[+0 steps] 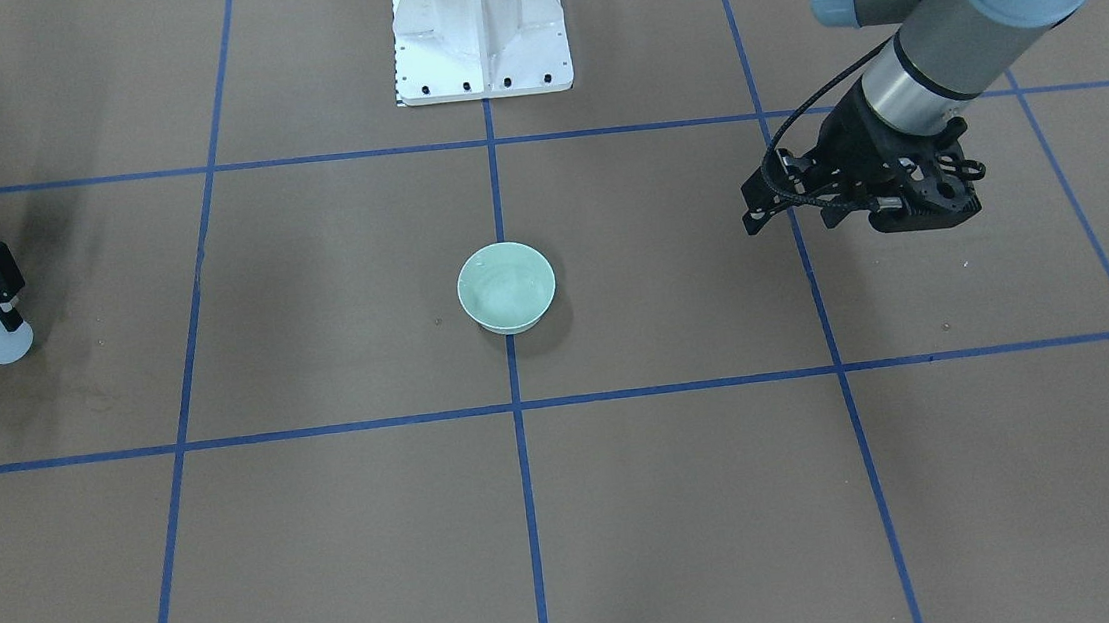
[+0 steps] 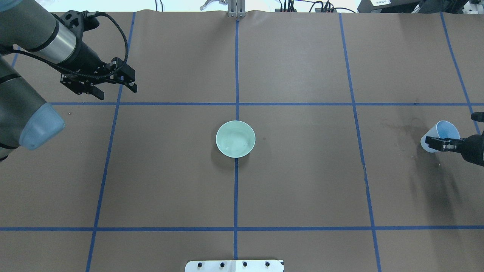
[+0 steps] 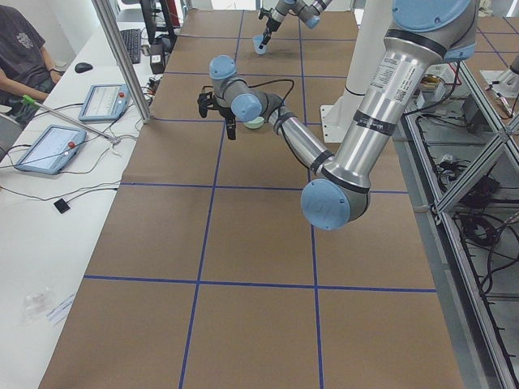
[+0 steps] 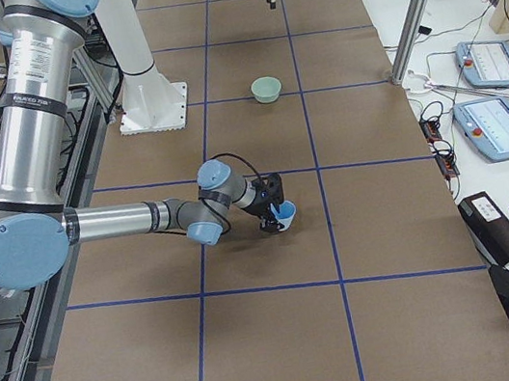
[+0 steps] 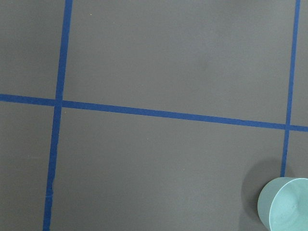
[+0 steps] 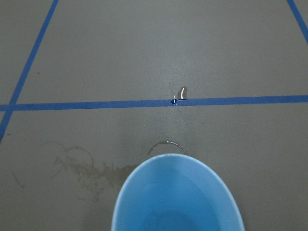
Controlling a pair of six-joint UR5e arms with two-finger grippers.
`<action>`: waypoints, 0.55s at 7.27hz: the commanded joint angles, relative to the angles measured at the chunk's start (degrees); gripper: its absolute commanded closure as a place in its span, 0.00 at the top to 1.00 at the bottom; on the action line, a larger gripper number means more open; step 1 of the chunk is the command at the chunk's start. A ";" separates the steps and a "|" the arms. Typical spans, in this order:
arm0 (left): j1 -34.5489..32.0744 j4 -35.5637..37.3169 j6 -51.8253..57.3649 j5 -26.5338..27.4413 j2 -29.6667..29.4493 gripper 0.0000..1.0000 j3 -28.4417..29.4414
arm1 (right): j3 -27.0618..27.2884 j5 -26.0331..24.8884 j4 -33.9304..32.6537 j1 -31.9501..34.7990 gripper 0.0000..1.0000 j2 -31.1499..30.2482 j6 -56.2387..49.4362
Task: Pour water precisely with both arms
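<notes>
Blue cup is hanging tilted in the right gripper, well apart from the central bowl, whose faint glints are suggesting the water is largely poured, while the wide-spread left gripper is hovering empty.

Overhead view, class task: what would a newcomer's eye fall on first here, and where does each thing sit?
First comes the pale green round bowl, alone at the middle of the brown table, sitting on a blue tape line. Next is the light-blue plastic cup, tilted in the black right gripper at the view's right edge. The black left gripper hangs open and empty at the far left.
</notes>
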 commanded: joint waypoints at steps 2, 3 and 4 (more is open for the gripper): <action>0.00 -0.05 0.00 0.00 0.00 1.00 -0.03 | -0.49 0.09 -0.37 -0.89 0.21 0.21 -0.04; 0.00 -0.05 0.00 0.00 0.00 1.00 0.05 | -0.41 0.09 -0.46 -1.07 0.28 0.21 -0.04; 0.00 0.04 0.00 0.00 0.00 1.00 0.05 | -0.23 -0.44 -2.11 -1.33 0.36 0.29 -0.12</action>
